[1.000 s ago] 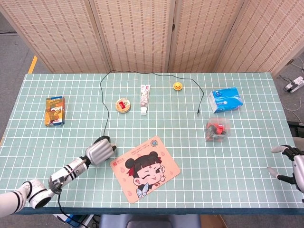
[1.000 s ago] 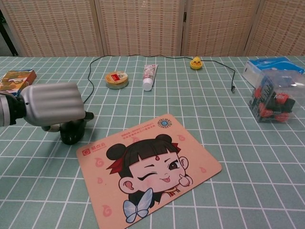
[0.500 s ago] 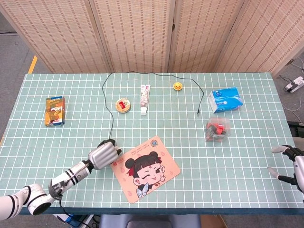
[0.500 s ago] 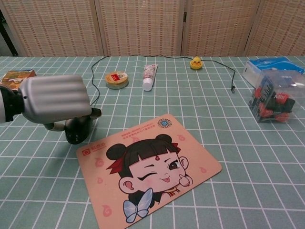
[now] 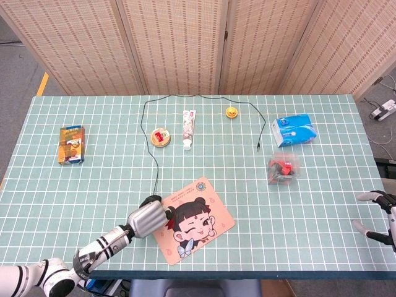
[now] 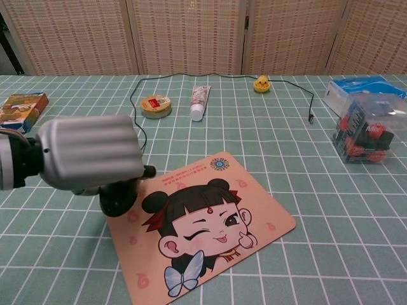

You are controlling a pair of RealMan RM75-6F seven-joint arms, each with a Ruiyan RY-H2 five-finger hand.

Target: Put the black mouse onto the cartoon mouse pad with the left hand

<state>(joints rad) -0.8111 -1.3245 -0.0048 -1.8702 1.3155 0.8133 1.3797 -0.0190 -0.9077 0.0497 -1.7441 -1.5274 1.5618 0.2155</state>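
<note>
Head view: left hand (image 5: 147, 220) is wrapped over the black mouse (image 5: 152, 201), right at the left edge of the cartoon mouse pad (image 5: 197, 224). Right hand (image 5: 378, 211) sits at the far table edge, fingers apart, holding nothing.

Chest view: mouse (image 6: 119, 197) tucked under the hand (image 6: 89, 152), overlapping the pad's (image 6: 216, 241) left corner.

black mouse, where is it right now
Both views show the black mouse under the left hand, over the left corner of the cartoon mouse pad.
</note>
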